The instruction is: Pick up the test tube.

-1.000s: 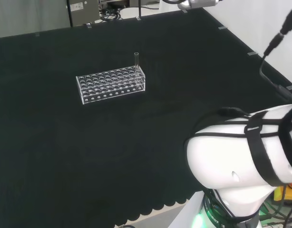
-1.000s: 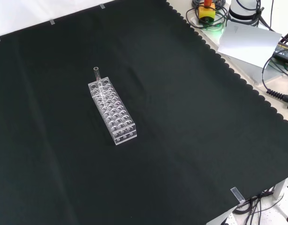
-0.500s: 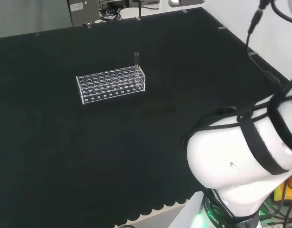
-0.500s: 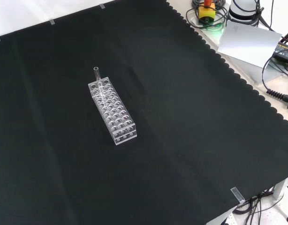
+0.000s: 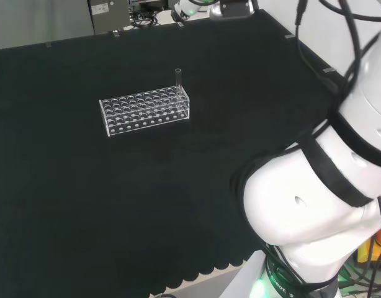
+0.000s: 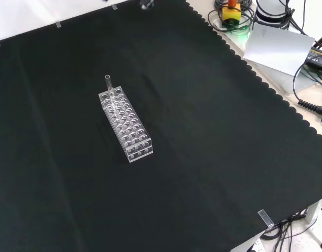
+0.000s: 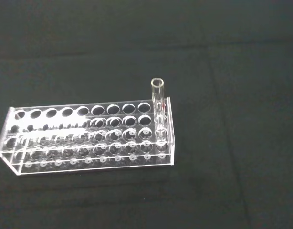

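Glass tube [image 7: 158, 93], clear and slim with an open round mouth, stands upright in a corner hole of a clear plastic rack [image 7: 89, 138] on the black cloth [image 6: 213, 147]. In the head view the tube [image 5: 177, 77] sits at the rack's [image 5: 146, 108] far right corner; in the front view it [image 6: 108, 82] marks the rack's [image 6: 127, 126] top end. Other holes look unfilled, though clear ware is hard to judge. Whether the hand is spread or curled, I cannot tell.
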Controlling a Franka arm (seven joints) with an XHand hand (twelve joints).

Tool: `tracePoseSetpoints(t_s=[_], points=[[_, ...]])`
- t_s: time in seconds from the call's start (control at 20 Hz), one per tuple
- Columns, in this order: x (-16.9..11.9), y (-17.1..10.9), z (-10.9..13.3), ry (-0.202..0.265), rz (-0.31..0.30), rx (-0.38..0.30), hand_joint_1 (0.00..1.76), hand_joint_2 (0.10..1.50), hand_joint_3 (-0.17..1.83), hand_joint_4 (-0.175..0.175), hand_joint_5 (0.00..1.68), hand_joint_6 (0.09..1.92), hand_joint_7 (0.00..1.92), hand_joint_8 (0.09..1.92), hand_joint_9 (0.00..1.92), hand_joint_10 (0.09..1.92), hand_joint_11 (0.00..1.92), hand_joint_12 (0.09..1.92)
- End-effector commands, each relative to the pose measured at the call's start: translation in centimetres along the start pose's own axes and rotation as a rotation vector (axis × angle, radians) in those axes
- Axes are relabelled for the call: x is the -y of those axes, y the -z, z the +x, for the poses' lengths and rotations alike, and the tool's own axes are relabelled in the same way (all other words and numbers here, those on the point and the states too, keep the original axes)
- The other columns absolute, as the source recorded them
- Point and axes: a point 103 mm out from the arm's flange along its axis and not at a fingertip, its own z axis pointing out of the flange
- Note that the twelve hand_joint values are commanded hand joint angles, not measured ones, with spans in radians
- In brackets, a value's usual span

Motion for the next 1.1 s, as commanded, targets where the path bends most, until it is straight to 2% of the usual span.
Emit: tracePoseSetpoints(t_s=[0.05,0.7,1.1], points=[[-5.1,-2.7,-0.6,-0.017,0.035,-0.022,0.67,0.84,0.38,-0.133,0.34,0.09,0.34,0.95,0.31,0.94,0.03,1.58],[-11.1,-9.9,-0.6,-0.014,0.212,0.01,0.68,0.82,0.44,-0.138,0.37,0.09,0.4,0.96,0.34,0.92,0.06,1.57],[-12.9,-13.0,0.0,0.006,0.271,0.01,0.69,0.82,0.46,-0.143,0.4,0.09,0.46,0.95,0.36,0.92,0.06,1.56]])
